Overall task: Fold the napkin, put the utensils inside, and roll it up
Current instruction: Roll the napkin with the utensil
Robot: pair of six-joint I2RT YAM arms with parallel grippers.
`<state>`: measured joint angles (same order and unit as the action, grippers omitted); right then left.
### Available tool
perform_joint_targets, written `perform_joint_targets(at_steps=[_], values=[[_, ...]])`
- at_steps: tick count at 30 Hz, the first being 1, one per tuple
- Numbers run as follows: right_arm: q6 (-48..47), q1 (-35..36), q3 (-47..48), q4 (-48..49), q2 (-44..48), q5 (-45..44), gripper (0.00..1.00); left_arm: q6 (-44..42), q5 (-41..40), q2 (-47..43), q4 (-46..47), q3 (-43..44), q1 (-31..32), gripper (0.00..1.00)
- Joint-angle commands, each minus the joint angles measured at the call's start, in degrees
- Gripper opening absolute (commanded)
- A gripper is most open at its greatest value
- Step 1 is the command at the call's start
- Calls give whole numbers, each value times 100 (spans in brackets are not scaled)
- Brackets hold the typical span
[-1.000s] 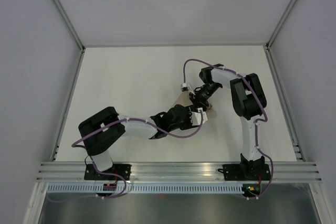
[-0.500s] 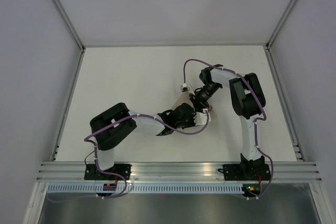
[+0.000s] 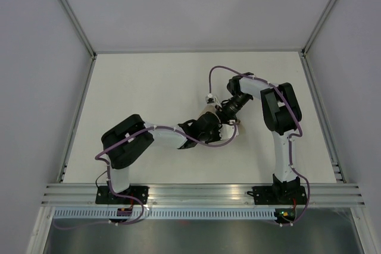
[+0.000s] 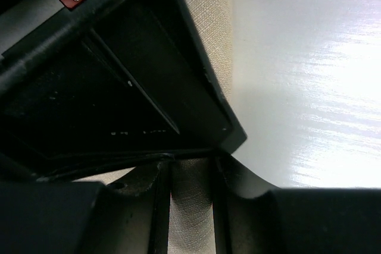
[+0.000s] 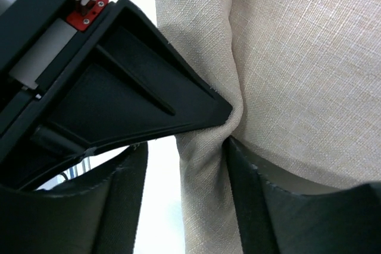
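Observation:
The tan napkin (image 5: pixel 286 52) is bunched into a thick fold in the middle of the table. In the top view both grippers cover it almost wholly. My left gripper (image 4: pixel 189 173) has its fingers close together with a strip of napkin (image 4: pixel 190 206) filling the gap between them. My right gripper (image 5: pixel 184 147) is open. The napkin fold lies against its right finger (image 5: pixel 256 206), and bare table shows beside its left finger (image 5: pixel 113 206). The left gripper's black body (image 5: pixel 119 87) presses into the fold from the left. In the top view the two grippers meet, left (image 3: pixel 218 123) and right (image 3: pixel 225 115). No utensils show.
The white table (image 3: pixel 149 87) is walled by grey panels at the left, back and right. An aluminium rail (image 3: pixel 202 193) carries both arm bases at the near edge. Purple cables loop over both arms.
My left arm has lowered its gripper, close against the right gripper. The tan cloth that showed beside the grippers is now almost covered.

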<state>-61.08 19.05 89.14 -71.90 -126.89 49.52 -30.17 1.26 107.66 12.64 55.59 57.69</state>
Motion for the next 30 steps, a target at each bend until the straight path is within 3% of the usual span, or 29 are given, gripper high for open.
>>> perform_joint_targets(at_steps=[1, 6, 12, 20, 23, 24, 29, 30], values=[[-220, -234, 128, 309, 50, 83, 65, 345, 488, 352, -561, -5, -100, 2], [-887, -630, 709, -771, 41, 830, 68, 337, 709, 432, -781, 118, -153, 2], [-1055, -1438, 1193, -1141, 182, 1561, 69, 459, 1165, 554, -1228, 434, -399, 2], [-1680, -2379, 157, -792, 1235, 1965, 69, 924, 2044, 1143, -2643, 1523, -899, 4], [-885, -2397, -554, 208, 1859, 1667, 69, 1100, 2580, 1362, -3083, 1971, -1128, 5], [-462, -2362, -782, 1090, 2218, 1345, 70, 1154, 2694, 1398, -3240, 2043, -1181, 6], [894, -1949, -2662, 3599, 3833, -9, 70, 1339, 3705, 1898, -4058, 2744, -1489, 8], [1244, -1601, -2970, 4439, 4091, -299, 70, 1339, 3906, 1960, -4172, 2825, -1515, 9]])
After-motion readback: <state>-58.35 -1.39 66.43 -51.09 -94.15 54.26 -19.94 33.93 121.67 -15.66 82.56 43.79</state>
